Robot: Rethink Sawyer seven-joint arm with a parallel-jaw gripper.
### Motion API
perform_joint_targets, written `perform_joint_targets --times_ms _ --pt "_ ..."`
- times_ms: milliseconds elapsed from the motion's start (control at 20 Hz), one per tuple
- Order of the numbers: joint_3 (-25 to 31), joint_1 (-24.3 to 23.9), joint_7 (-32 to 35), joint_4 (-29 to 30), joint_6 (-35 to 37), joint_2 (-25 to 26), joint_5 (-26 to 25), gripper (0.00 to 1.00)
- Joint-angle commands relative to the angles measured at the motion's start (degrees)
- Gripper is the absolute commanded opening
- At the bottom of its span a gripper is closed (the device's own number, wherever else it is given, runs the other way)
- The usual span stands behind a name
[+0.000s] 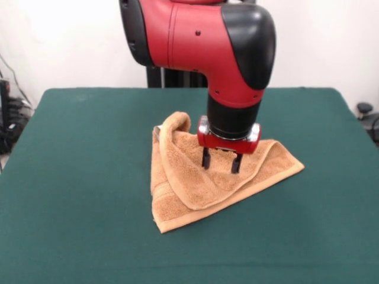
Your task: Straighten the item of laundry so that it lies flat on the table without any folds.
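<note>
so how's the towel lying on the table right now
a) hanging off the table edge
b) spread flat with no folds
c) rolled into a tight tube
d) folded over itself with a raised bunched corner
d: the towel has a layer folded over its lower layer and a corner bunched up at its far left, and it lies well inside the table edges, with the claw down on it.

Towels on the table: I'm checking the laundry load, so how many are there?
1. The orange-tan towel lies crumpled near the middle of the green table, under the gripper. The arm may hide part of it.
</note>
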Motion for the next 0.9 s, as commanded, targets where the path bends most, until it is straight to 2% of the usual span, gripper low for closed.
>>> perform_joint_targets --times_ms 50,200,450,500,900 --pt "6.58 -0.35 -2.70 -3.08 3.46 -1.26 -1.97 1.00" --pt "6.61 -0.55 -2.43 -2.84 1.65 -0.56 -2.33 1.00" --pt "6.64 -0.42 -3.15 -3.15 3.06 -0.80 -2.77 1.00" --pt "6.91 -0.59 -3.20 -2.83 2.39 -0.82 -2.88 0.00" --pt "6.56 -0.15 -1.21 -1.00 -2.49 -0.62 -3.34 0.00"
